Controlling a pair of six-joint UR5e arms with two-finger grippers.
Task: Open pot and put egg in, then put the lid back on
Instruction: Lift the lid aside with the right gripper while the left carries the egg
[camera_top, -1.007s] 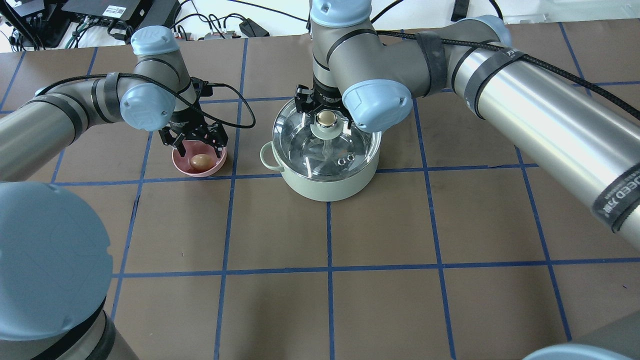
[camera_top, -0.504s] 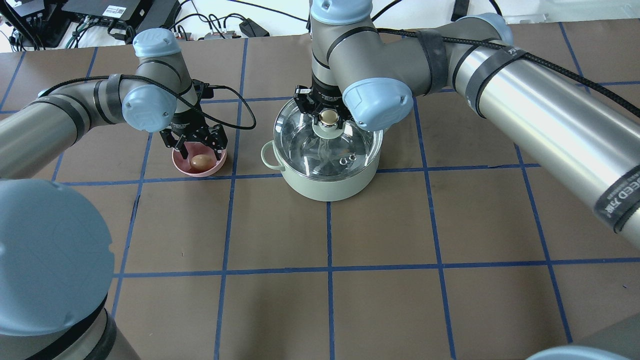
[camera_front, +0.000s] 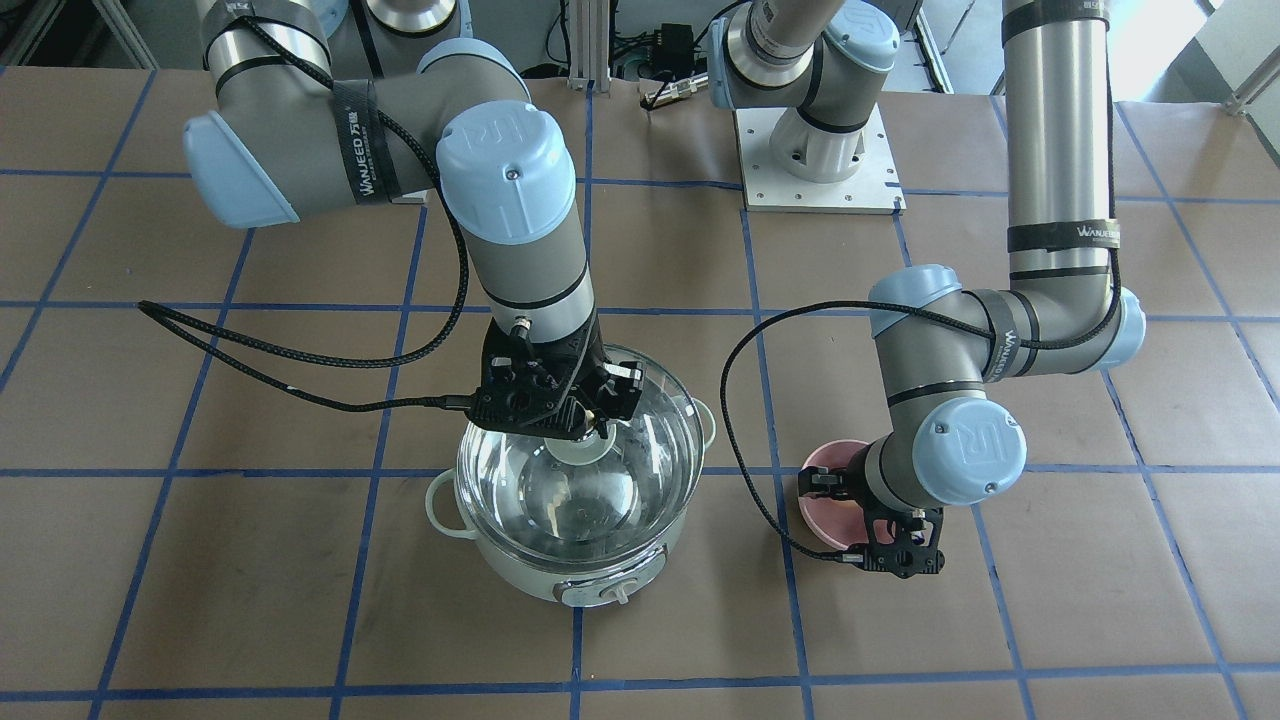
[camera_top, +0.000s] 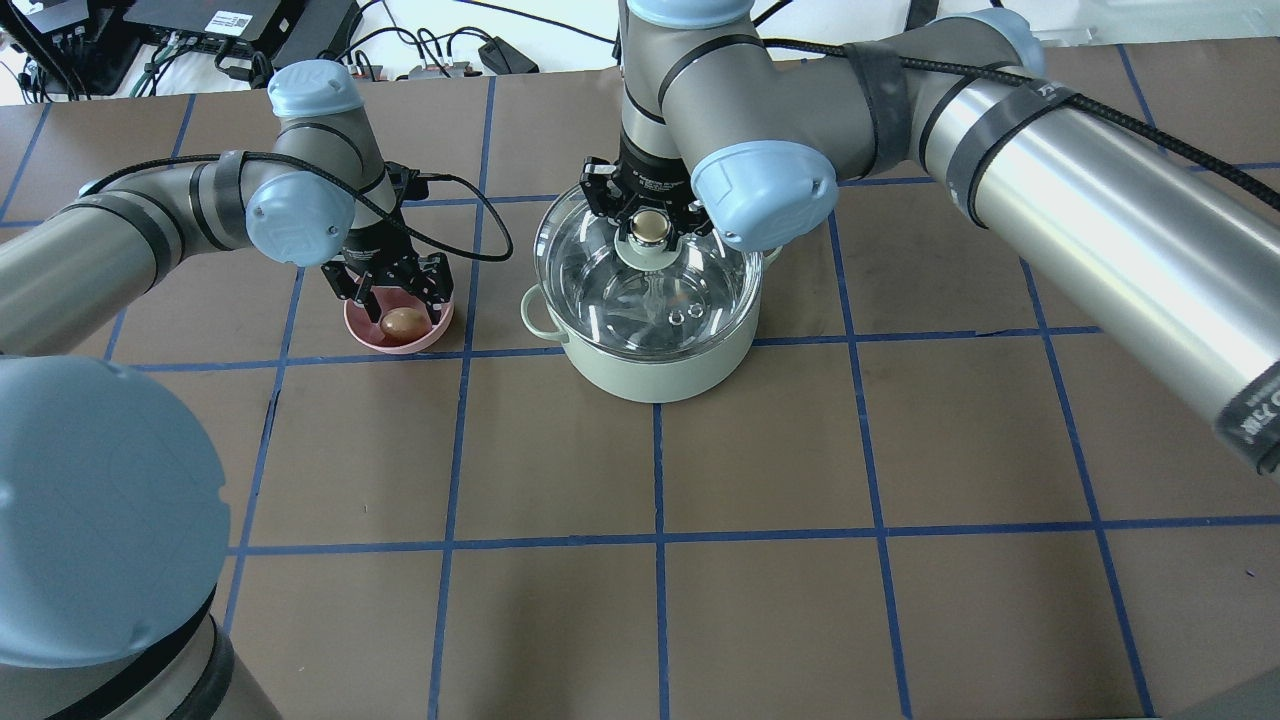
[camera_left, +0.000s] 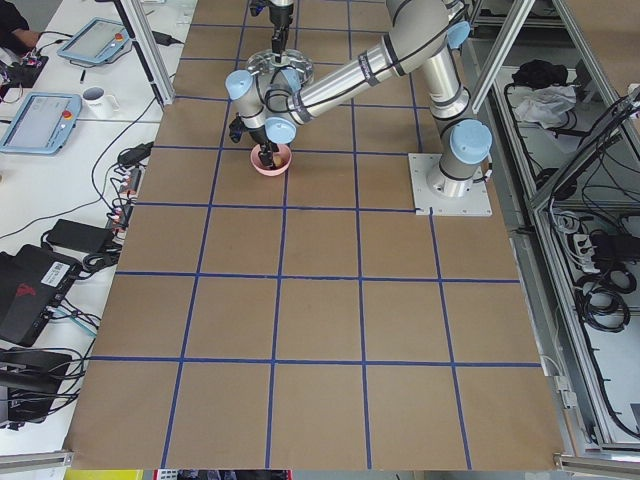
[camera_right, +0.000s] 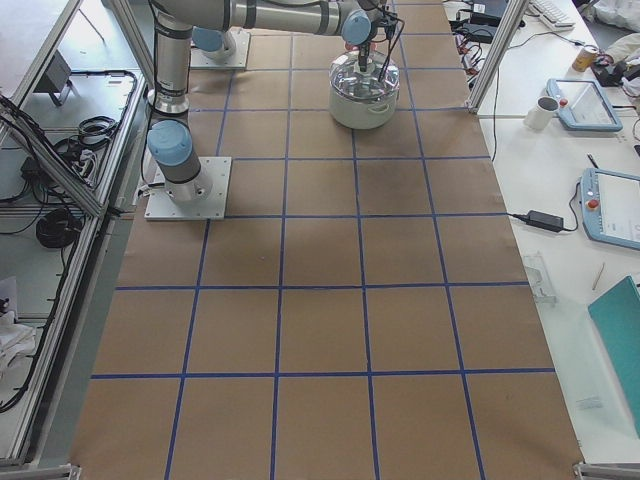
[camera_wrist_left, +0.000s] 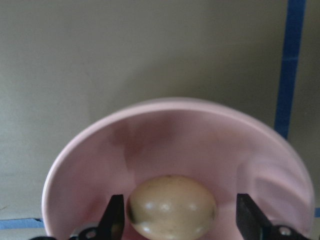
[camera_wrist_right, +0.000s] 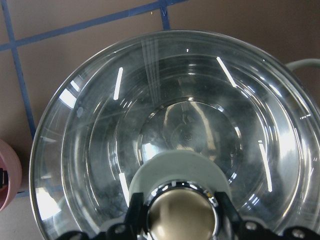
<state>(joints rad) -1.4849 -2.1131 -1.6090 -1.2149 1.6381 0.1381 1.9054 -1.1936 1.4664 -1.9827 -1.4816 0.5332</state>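
The pale mint-green pot (camera_top: 655, 365) stands mid-table, its knob at the front (camera_front: 610, 597). My right gripper (camera_top: 651, 226) is shut on the beige knob (camera_wrist_right: 182, 220) of the clear glass lid (camera_top: 600, 270). It holds the lid slightly above the pot's rim, shifted a little to the left. The tan egg (camera_top: 403, 322) lies in a pink bowl (camera_top: 432, 330) to the pot's left. My left gripper (camera_top: 390, 293) is open and low over the bowl. In the left wrist view its fingertips (camera_wrist_left: 114, 220) stand on either side of the egg (camera_wrist_left: 172, 206) without touching it.
The pink bowl (camera_front: 825, 465) sits about a hand's width from the pot's loop handle (camera_top: 537, 312). Black cables (camera_front: 300, 395) hang from both wrists near the pot. Brown table with blue tape grid (camera_top: 660, 540). Electronics and cables lie past the far edge (camera_top: 220, 30).
My right gripper has closed on the lid's knob and raised the lid off the pot, slightly to the left. My left gripper has sunk a little lower around the egg.
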